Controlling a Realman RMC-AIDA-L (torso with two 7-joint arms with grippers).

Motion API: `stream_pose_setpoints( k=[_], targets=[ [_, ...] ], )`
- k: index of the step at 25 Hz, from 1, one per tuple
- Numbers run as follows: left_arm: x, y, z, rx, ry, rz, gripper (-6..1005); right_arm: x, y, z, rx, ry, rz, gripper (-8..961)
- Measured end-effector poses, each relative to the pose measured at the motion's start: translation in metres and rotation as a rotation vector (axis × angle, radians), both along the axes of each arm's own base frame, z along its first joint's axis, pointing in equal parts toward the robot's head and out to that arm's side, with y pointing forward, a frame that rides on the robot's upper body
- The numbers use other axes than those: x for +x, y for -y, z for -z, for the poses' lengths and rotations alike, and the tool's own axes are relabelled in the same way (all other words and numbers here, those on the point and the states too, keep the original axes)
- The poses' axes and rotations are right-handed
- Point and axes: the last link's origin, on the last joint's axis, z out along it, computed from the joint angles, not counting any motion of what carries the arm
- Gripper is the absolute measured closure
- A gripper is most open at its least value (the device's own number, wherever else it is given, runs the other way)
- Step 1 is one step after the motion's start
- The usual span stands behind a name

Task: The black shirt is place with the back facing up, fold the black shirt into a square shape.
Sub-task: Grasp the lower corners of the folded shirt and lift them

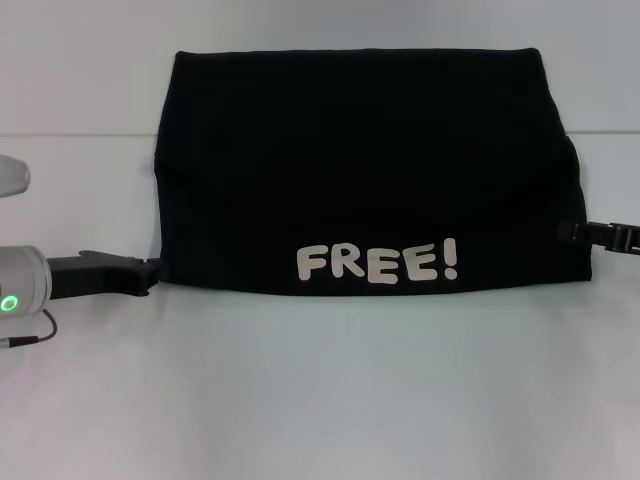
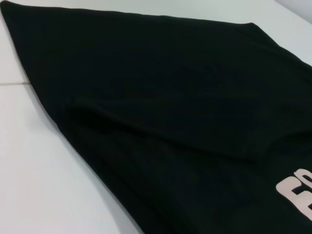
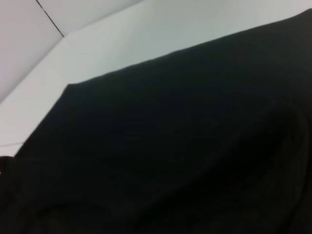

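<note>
The black shirt (image 1: 360, 160) lies on the white table as a wide folded rectangle, with white "FREE!" lettering (image 1: 378, 263) showing along its near edge. My left gripper (image 1: 150, 272) lies low on the table at the shirt's near left corner, touching its edge. At the right edge of the shirt is my right gripper (image 1: 572, 232), tips open above the cloth. The left wrist view shows the shirt (image 2: 170, 112) close up with a soft crease and part of the lettering. Dark cloth of the shirt (image 3: 185, 146) fills most of the right wrist view.
The white table (image 1: 320, 400) stretches out in front of the shirt. My left arm's silver wrist with a green light (image 1: 12, 300) and a thin red cable (image 1: 35, 335) sit at the far left. A pale wall rises behind the shirt.
</note>
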Motion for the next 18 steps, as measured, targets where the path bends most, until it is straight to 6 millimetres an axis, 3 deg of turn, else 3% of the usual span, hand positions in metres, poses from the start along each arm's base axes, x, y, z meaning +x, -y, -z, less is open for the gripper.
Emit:
stream_pose_setpoints(
  k=[15,18],
  targets=[
    [0.002,-0.004,-0.002,0.002,-0.011,0.006,999,-0.001,0.002,0.023,-0.031,0.039,0.015,351],
    [0.002,-0.005,-0.003,0.004,-0.01,0.006,998,0.0,0.005,0.023,-0.039,0.045,0.007,464]
  ],
)
